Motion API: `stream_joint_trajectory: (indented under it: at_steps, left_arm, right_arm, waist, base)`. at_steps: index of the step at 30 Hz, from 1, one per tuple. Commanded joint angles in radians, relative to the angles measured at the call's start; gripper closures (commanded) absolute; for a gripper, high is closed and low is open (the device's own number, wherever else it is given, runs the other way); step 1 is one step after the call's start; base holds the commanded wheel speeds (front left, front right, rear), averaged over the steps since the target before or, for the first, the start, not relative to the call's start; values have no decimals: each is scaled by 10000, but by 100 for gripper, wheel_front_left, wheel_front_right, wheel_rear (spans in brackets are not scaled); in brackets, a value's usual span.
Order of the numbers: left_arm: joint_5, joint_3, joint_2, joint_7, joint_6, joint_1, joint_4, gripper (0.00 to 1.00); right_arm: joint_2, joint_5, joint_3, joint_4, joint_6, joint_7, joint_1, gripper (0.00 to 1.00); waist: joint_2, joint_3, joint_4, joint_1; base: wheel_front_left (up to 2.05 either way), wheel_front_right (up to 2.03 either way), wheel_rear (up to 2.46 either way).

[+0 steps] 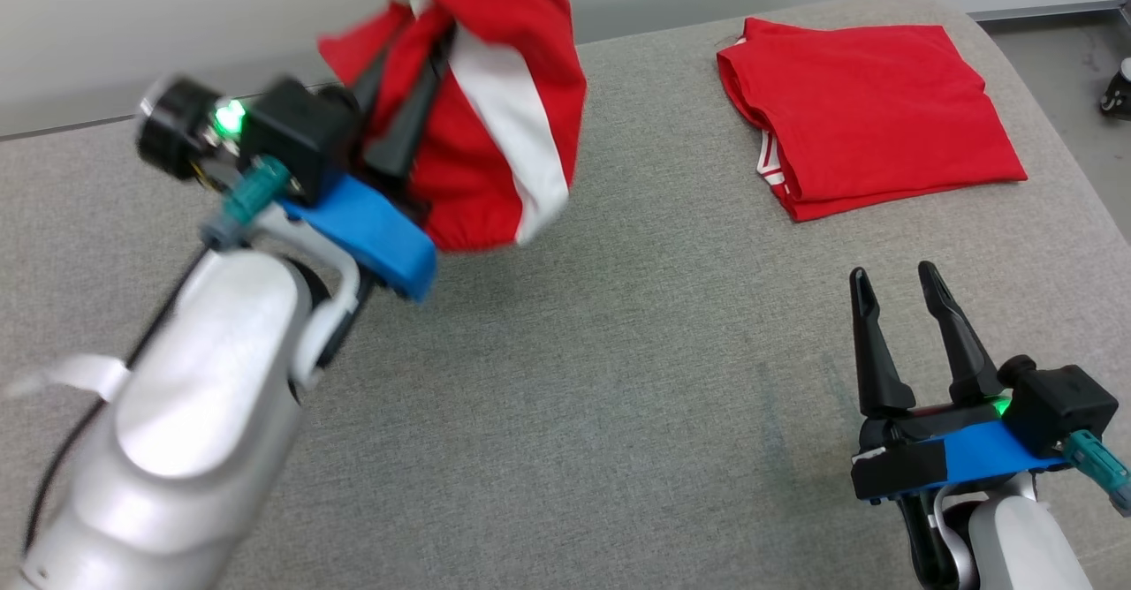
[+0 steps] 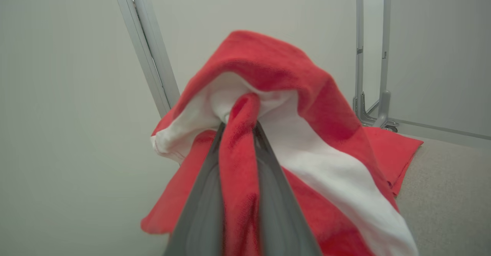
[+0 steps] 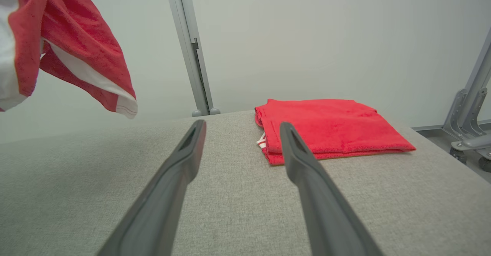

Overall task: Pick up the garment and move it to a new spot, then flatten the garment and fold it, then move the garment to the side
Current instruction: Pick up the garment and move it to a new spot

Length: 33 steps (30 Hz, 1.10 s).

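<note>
My left gripper [image 1: 406, 86] pinches the red garment [image 1: 504, 34] high above the table [image 1: 618, 396] to carry it; my right gripper [image 1: 892, 274] hovers spread.

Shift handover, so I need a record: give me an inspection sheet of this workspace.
Surface: grey fabric table.
Job's things: red-and-white garment hanging bunched, off the table.
Clutter: folded garment lying flat, far right.
Grippers: left gripper shut on the garment; right gripper open, empty, above the table.
Cables: dark cable along the left forearm.
Surroundings: pale wall, grey post, wheeled frame.
</note>
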Motion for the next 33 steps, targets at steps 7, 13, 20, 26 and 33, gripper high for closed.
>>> stream_joint_trajectory:
  at_steps: [7, 13, 20, 26, 33]
  left_arm:
    - [-251, -710, -533, -352, 64, 1655, 485, 100]
    - [-259, -1521, -988, -608, -44, 2632, 1246, 100]
    - [-131, -1871, -1338, -1226, -23, 2599, 1673, 0]
    - [-18, -1409, -1132, -1777, 472, 2484, 1302, 0]
    - [-191, -381, -548, -1988, 1157, 3087, 745, 0]
  right_arm:
    - [0, -105, -68, 135, 1, -86, -94, 0]
    - [-3, -171, -91, 148, 1, -17, -16, 0]
    - [-5, -178, -40, 260, 1, 11, 43, 0]
    - [-3, -187, -153, 399, 1, -5, 160, 0]
    - [-4, -207, -265, 440, 1, 25, 318, 0]
  waist:
    - [0, -27, 252, 1]
    - [0, -81, 567, 1]
    - [0, -256, 885, 1]
    - [0, -509, 1201, 1]
    - [0, -814, 1713, 1]
  base:
    - [0, 0, 0]
    - [0, 0, 0]
    - [0, 0, 0]
    - [0, 0, 0]
    - [0, 0, 0]
